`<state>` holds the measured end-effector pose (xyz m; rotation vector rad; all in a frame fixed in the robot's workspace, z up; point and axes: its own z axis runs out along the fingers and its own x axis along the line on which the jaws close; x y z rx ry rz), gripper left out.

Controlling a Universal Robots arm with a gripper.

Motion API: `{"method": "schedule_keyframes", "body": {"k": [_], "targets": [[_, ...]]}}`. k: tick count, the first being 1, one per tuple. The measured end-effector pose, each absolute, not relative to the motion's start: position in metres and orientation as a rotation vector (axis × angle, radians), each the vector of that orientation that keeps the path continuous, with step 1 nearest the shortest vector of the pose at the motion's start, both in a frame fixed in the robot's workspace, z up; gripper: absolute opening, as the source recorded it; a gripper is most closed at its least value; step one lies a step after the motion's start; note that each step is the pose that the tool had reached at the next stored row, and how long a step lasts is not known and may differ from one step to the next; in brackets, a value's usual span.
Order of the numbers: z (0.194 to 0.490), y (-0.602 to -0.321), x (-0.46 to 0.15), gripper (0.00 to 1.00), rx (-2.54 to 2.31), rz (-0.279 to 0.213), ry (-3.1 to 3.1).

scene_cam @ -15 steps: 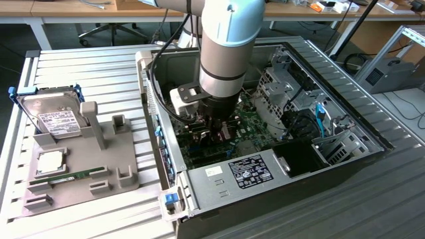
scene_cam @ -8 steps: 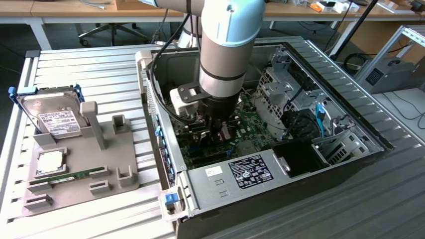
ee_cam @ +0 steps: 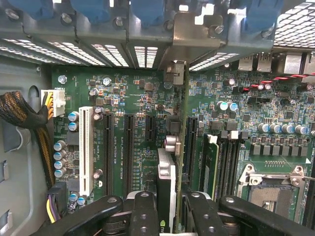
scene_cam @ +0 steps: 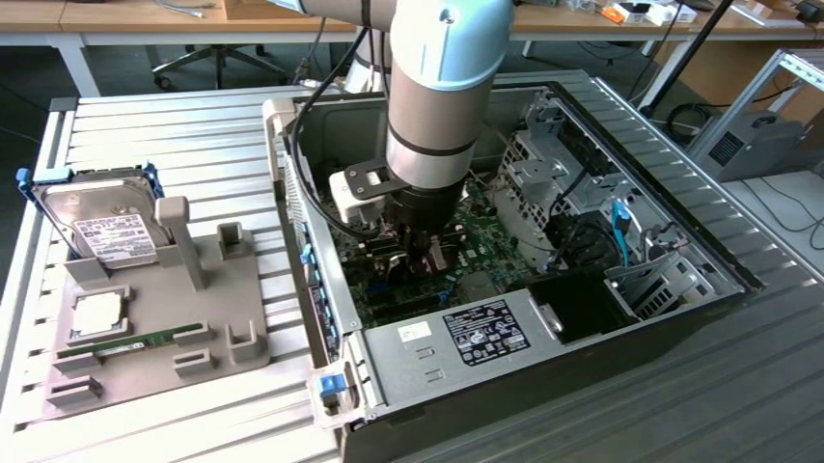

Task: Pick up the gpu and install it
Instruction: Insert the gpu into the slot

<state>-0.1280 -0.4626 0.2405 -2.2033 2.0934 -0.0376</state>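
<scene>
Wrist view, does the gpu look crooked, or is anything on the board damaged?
Nothing stands out. The gpu sits edge-on in the gripper, running parallel to the black expansion slots. The motherboard shows no visible damage; the processor socket simply looks empty.

The thin gpu card (ee_cam: 180, 147) is green-edged and silvery, the jointed gripper fingers (ee_cam: 143, 211) black, the flat motherboard (ee_cam: 142, 98) green with black slots and one long white slot (ee_cam: 86, 147).
</scene>
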Motion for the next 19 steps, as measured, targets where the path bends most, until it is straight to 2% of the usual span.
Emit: {"method": "schedule_keyframes", "body": {"k": [19], "targets": [[0.2405, -0.4626, -0.1287, 0.27, -2.198, -0.051, 2.087]]}}
